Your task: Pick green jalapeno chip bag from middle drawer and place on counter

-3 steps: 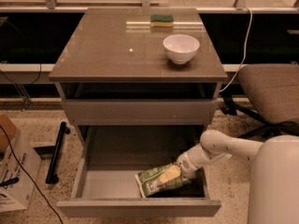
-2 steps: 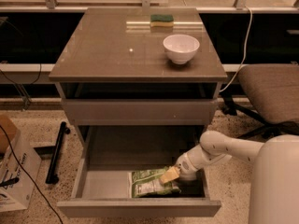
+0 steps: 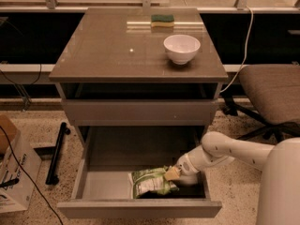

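Though we cannot tell whether our gripper (image 3: 171,173) holds it, the chip bag (image 3: 149,183) runs camera-left from it along the drawer (image 3: 139,209) front.

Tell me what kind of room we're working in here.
Probably an office or lab workspace: an office chair, a cardboard box on the speckled floor, and loose cables. The gripper is in the open middle drawer, at the chip bag.
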### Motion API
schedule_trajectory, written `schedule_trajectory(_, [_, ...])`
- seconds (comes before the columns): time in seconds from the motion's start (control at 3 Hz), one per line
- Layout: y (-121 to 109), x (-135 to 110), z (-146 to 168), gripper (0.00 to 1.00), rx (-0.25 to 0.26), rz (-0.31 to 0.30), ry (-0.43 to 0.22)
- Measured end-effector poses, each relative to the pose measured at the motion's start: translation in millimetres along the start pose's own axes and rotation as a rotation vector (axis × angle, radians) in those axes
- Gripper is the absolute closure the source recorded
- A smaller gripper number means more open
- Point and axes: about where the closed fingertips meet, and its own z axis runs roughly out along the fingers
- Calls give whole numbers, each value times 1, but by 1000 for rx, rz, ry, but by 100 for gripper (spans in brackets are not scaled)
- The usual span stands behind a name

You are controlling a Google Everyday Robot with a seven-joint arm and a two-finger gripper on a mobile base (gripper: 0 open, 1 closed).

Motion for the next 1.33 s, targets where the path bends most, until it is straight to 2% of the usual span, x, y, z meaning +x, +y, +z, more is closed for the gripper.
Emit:
schedule_trajectory(0.33, [10,-11,-12,100,-5,-7,-51])
schedule_trajectory(0.67, [26,-34,-45,100,-3,-57,-134])
schedule_trajectory(1.0, [52,-66,-96,100,27,-184,-206])
schedule_trajectory(1.33, [106,-108,-190,100,57,-455,-294])
